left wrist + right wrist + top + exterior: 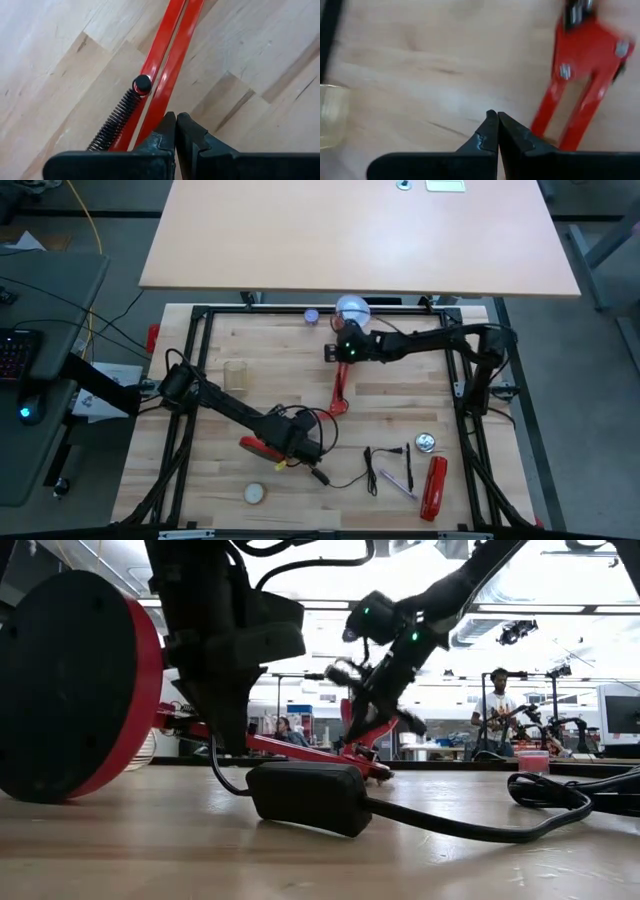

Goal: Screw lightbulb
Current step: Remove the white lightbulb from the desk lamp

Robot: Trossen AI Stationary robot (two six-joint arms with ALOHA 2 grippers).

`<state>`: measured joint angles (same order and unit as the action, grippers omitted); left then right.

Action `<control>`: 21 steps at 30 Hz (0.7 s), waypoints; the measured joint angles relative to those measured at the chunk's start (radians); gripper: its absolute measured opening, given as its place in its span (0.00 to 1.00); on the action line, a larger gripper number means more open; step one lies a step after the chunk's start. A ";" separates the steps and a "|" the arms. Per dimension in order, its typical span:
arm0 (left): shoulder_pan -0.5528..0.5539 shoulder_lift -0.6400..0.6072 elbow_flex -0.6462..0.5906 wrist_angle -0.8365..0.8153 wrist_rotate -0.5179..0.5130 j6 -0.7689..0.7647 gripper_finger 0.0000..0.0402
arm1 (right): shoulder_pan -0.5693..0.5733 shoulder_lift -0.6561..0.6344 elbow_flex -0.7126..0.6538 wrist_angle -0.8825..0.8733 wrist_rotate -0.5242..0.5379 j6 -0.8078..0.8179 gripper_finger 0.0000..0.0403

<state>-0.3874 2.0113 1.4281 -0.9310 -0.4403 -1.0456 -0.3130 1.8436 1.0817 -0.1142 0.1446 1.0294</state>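
Note:
A red desk lamp lies on the table. Its round base [260,447] stands on edge at the near left, its two-bar arm [341,385] runs toward the far edge, and its white-lined shade [352,309] lies at the far edge. The lightbulb does not show plainly in any view. My left gripper [175,119] is shut, over the lamp's arm close to the base. My right gripper [497,117] is shut and empty. It hangs above the table beside the lamp's upper joint [587,60], just short of the shade. My left gripper comes from above, pointing down, with its shut fingertips on one red bar of the lamp's arm [159,107], beside the coil spring [117,120]. The fingers hold nothing between them. The arm lies low over the table.
A clear cup [235,375] stands left of the lamp. A cream round thing [257,493] lies near the front edge. A black cable with its box [305,795], pens [395,478], a silvery disc [426,442] and a red tool [435,485] lie at the near right. People stand in the room beyond [497,705].

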 joint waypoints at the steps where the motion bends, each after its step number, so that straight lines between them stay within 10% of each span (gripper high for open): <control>1: 0.000 0.000 0.000 0.000 -0.003 0.008 0.00 | 0.002 0.019 0.000 0.001 0.004 0.016 0.00; 21: 0.017 -0.047 -0.162 -0.242 -0.108 0.055 0.00 | 0.047 0.017 0.002 -0.159 0.022 0.002 0.00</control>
<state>-0.3701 1.9642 1.2663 -1.1729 -0.5480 -0.9909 -0.2661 1.8609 1.0832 -0.2735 0.1665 1.0311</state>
